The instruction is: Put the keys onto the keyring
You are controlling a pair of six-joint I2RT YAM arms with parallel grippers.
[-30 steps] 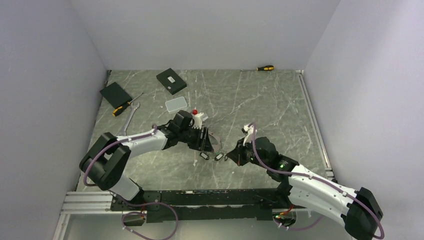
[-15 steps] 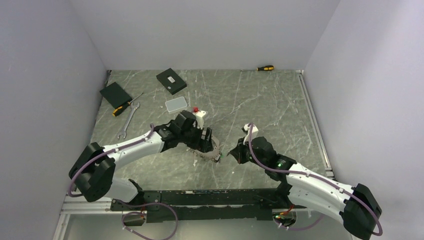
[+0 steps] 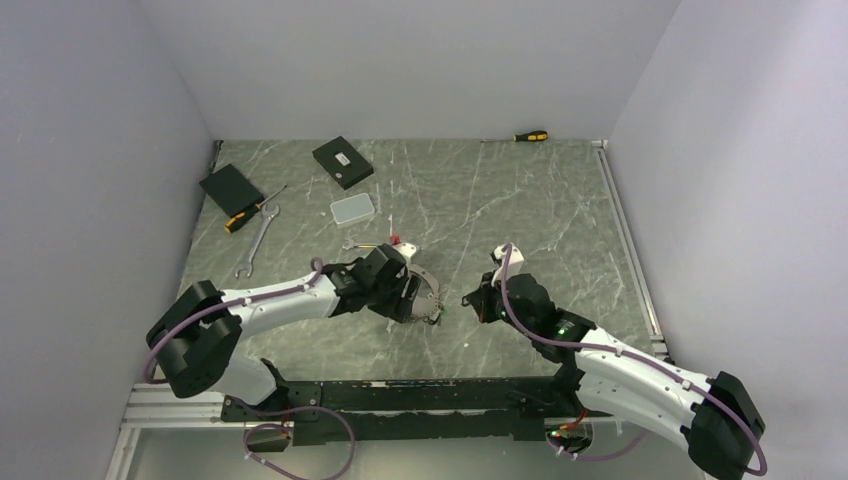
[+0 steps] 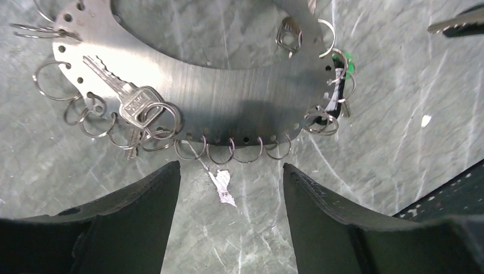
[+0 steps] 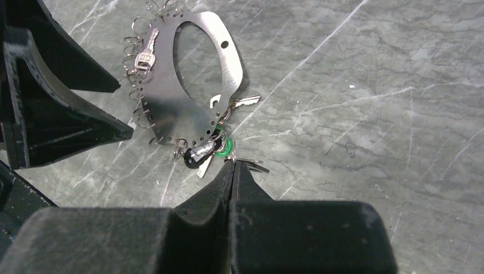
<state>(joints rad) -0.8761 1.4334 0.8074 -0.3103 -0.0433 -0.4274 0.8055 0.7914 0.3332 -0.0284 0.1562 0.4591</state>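
Note:
The keyring (image 4: 228, 97) is a flat brushed-steel loop with a row of small holes, fringed with split rings. It lies flat on the marble top (image 3: 425, 290) and also shows in the right wrist view (image 5: 225, 68). A silver key (image 4: 117, 91) hangs on its left side. A green tag (image 5: 224, 149) and a black tag (image 5: 191, 158) cluster at its near end. My left gripper (image 4: 231, 168) is open and empty, its tips just short of the keyring's fringe. My right gripper (image 5: 233, 162) is shut on a thin split ring carrying a key (image 5: 254, 165), right beside the green tag.
A paper scrap (image 4: 224, 185) lies between my left fingers. A wrench (image 3: 258, 240), a screwdriver (image 3: 250, 212), two black boxes (image 3: 230, 188) (image 3: 342, 160) and a pale box (image 3: 352, 208) lie at the back left. Another screwdriver (image 3: 530, 135) lies by the back wall.
My left arm has swung down and nearer, and the keyring now lies flat ahead of its open fingers. My right gripper has shifted slightly, staying shut beside the tags.

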